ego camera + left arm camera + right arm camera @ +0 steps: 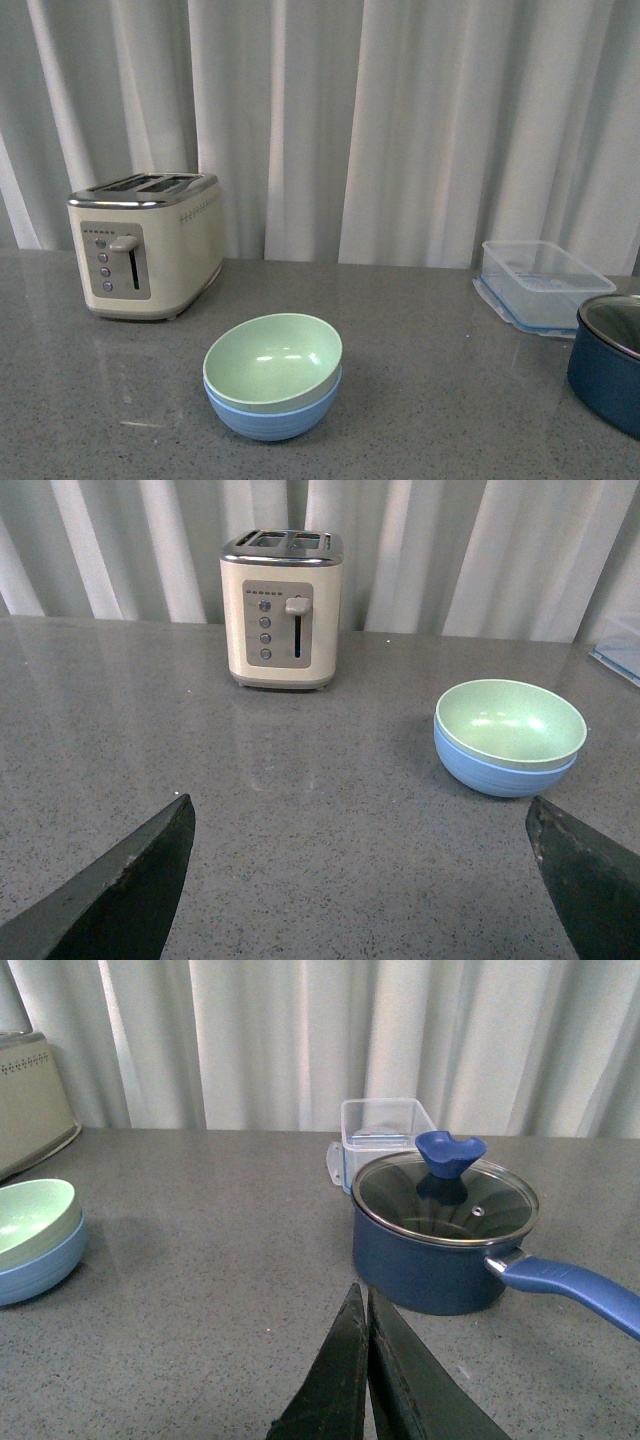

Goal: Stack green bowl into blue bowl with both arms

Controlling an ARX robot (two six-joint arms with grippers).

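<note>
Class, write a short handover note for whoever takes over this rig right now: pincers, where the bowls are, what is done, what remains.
Left pincer: open, empty, fingers wide apart above the counter, facing the toaster.
Right pincer: shut, holding nothing, in front of the navy pot.
Green bowl sits nested inside the blue bowl, in front of the toaster, slightly tilted.
Done: the stack is made and both arms are clear of it.
Left: nothing obvious; perhaps check that the green bowl sits level.

I count two bowls, the green bowl (272,364) and the blue bowl (270,419), one toaster (147,243), one pot (609,362), one clear container (540,283).
</note>
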